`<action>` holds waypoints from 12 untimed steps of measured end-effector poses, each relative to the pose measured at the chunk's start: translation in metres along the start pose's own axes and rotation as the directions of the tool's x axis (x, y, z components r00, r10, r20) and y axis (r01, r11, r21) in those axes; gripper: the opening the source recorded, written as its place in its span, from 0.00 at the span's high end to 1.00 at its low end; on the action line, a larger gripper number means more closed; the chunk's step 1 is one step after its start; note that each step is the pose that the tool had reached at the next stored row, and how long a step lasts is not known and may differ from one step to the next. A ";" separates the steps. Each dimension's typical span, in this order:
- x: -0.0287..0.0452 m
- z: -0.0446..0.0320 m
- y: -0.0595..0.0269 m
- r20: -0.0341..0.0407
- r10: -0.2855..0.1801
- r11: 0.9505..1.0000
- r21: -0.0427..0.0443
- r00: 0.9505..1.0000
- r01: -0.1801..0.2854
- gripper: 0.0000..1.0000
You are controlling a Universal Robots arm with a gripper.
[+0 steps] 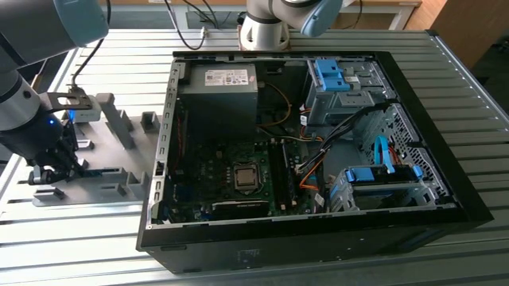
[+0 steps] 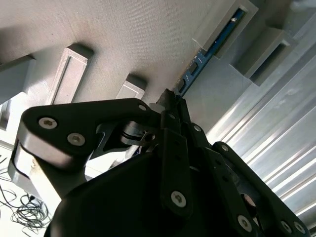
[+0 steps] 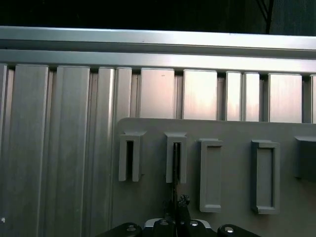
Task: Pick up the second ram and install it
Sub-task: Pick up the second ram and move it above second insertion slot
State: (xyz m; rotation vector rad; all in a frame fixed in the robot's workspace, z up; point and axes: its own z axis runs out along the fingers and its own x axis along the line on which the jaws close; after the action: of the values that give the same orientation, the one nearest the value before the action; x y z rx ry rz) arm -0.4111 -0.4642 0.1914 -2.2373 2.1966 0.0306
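The second ram (image 2: 213, 45) is a slim blue stick standing on edge in the slots of grey holder blocks (image 2: 224, 22) on a grey holder plate (image 1: 99, 134). In the first wrist view the ram (image 3: 175, 165) appears edge-on as a thin dark line running out of one slotted block (image 3: 176, 148). My gripper (image 2: 170, 101) is pinched around the near end of the stick, its fingers close together on both faces. In the exterior view the gripper (image 1: 54, 174) hangs low over the plate at the exterior view's left, beside the ram (image 1: 99, 173).
An open black computer case (image 1: 445, 196) lies at the exterior view's right of the plate, with its motherboard (image 1: 238, 173), memory slots (image 1: 278, 173), cables and blue drive clips (image 1: 330, 74). More grey blocks (image 3: 264, 175) stand on the plate. The table (image 1: 80, 238) is ribbed aluminium. Another arm's base (image 1: 266, 30) stands behind the case.
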 end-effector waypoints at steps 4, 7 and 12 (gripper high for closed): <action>0.0002 0.0000 0.0000 0.000 -0.019 1.000 0.000 1.000 0.019 0.86; 0.0002 0.0000 0.0000 0.000 -0.021 1.000 0.000 1.000 0.021 0.86; 0.0002 0.0000 0.0000 0.000 -0.008 1.000 0.000 1.000 0.008 0.86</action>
State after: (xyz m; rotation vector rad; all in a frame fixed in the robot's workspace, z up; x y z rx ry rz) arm -0.4111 -0.4644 0.1914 -2.2461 2.1878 0.0307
